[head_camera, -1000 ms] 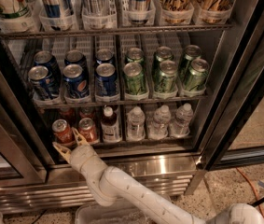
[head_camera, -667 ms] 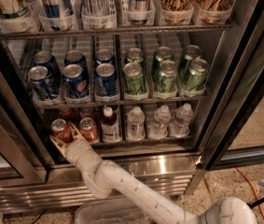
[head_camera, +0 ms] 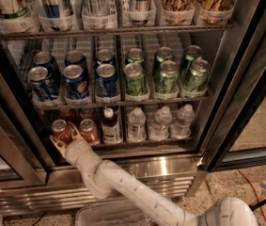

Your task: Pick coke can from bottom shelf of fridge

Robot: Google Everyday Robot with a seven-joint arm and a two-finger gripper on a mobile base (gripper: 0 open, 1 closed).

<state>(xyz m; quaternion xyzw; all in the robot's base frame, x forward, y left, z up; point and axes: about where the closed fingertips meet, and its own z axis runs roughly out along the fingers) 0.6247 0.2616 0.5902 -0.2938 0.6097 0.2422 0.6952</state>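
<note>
Two red coke cans stand at the left of the bottom shelf point(head_camera: 142, 146) of the fridge point(head_camera: 239, 86): the left coke can point(head_camera: 59, 129) and a second one point(head_camera: 89, 130) beside it, with more red cans dim behind them. My gripper point(head_camera: 65, 135) reaches up from the white arm to the shelf's front left. It is open, with one fingertip point(head_camera: 54, 141) at the left can's lower left and the other point(head_camera: 74, 131) between the two cans. The fingers straddle the left can's lower part. I cannot tell whether they touch it.
A dark bottle point(head_camera: 109, 125) and three water bottles point(head_camera: 160, 123) fill the rest of the bottom shelf. Blue cans point(head_camera: 76, 81) and green cans point(head_camera: 165, 74) stand on the shelf above. A dark door frame point(head_camera: 10, 145) stands close on the left. The ribbed steel base point(head_camera: 160, 173) lies below.
My gripper has moved a little forward, from the shelf's front edge to around the left coke can's base. The cans have not moved.
</note>
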